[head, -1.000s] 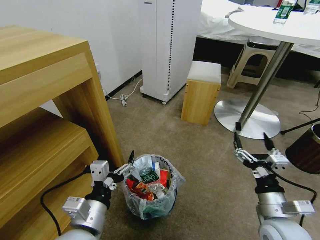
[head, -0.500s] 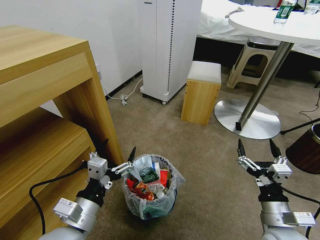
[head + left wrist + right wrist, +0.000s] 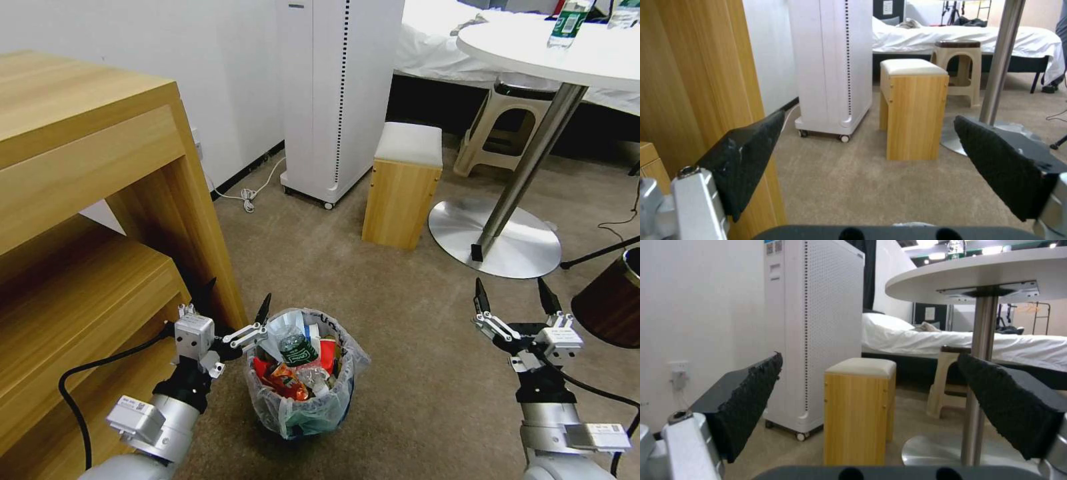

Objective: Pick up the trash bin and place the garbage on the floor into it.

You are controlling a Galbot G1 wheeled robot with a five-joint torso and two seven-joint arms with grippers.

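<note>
Beige floor (image 3: 400, 320) open around trash bin (image 3: 303, 393); left gripper (image 3: 233, 303) beside rim, right gripper (image 3: 512, 297) apart, fingers spread.

The trash bin (image 3: 301, 380), clear-bagged and upright, stands on the beige floor (image 3: 413, 333), full of garbage (image 3: 293, 363).

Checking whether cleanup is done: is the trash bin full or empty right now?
Full. The trash bin stands upright on the floor, its clear liner packed to the rim with garbage: a bottle, wrappers and cartons.
</note>
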